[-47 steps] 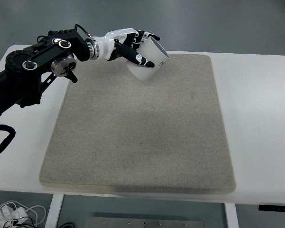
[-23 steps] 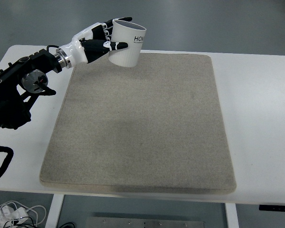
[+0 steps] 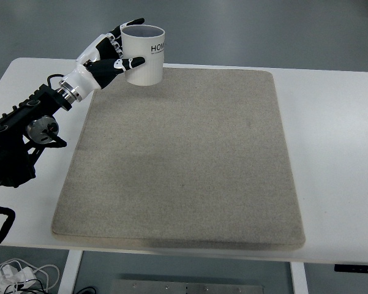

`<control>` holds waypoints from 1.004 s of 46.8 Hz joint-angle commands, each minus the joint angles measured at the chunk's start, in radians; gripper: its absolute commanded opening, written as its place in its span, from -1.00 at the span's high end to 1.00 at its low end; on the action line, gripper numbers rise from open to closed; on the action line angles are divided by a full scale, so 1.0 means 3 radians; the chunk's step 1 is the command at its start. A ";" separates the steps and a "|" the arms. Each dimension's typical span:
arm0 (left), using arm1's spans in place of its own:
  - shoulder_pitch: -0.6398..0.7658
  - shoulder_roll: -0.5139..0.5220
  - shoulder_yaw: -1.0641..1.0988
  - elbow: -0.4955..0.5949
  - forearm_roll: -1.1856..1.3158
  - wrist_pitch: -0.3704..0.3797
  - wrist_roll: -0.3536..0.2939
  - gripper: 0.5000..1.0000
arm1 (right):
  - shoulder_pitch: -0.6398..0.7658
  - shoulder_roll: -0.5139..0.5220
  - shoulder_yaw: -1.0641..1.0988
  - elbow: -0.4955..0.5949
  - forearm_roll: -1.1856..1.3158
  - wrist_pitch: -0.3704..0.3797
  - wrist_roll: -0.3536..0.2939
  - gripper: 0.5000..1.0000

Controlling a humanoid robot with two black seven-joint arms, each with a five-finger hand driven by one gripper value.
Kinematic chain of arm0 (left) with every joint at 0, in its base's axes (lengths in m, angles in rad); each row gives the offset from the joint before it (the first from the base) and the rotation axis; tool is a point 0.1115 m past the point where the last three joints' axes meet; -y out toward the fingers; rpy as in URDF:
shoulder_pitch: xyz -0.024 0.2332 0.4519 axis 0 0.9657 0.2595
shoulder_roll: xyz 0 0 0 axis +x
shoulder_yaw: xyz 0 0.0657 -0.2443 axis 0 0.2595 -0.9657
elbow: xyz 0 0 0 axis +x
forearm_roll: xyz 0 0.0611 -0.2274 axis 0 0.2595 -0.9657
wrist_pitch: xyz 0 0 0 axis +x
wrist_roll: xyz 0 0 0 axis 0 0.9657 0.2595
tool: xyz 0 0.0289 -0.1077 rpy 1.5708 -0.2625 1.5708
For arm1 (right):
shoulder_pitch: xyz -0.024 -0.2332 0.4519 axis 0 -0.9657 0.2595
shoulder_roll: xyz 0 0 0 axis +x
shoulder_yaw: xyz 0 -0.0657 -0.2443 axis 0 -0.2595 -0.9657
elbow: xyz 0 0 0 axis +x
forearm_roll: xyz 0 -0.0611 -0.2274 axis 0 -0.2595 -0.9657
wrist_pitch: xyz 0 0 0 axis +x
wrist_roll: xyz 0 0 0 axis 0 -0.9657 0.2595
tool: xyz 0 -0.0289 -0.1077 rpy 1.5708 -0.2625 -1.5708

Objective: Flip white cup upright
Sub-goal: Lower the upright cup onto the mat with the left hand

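Top view
White cup point(image 3: 143, 56): smooth, glossy, cylindrical, a little narrower toward the bottom; dark letters are printed on its side, partly cut off by the curve.
Cup position: at the far left corner of the mat, its lower part over the mat's edge; the bottom hangs well above the mat.
Cup direction: the open mouth points up, toward the camera; the long axis is almost vertical, and the dark inside is visible.
Left robot hand point(image 3: 110, 54): white shell with black joints; its fingers are wrapped around the left side of the cup, the thumb across the front wall and other fingertips at the rim behind.
Left arm point(image 3: 24, 131): black, with round metal joints, it comes in from the left edge over the bench.
Mat point(image 3: 184, 159): beige, rough felt-like surface, rectangular with rounded corners, lying flat.
Bench point(image 3: 330, 153): white, smooth top, rounded corners.
Cables point(image 3: 15, 275): white, loose on the floor below the near left corner.
Obstacles: only the fingers hide part of the cup.
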 commanded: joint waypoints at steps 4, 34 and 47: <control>0.0053 -0.0024 -0.0004 0.0066 0.0353 0.0000 -0.0334 0.82 | 0.0000 0.0000 0.0000 0.0001 0.0000 0.0000 0.0000 -0.81; 0.0196 -0.0024 0.0528 0.0030 0.0824 0.0687 -0.0340 0.81 | 0.0000 0.0000 0.0000 0.0001 0.0000 0.0000 0.0000 -0.81; 0.0237 -0.0070 0.0594 0.0030 0.0834 0.0830 -0.0340 0.37 | 0.0000 0.0000 0.0000 0.0001 0.0000 0.0000 0.0000 -0.81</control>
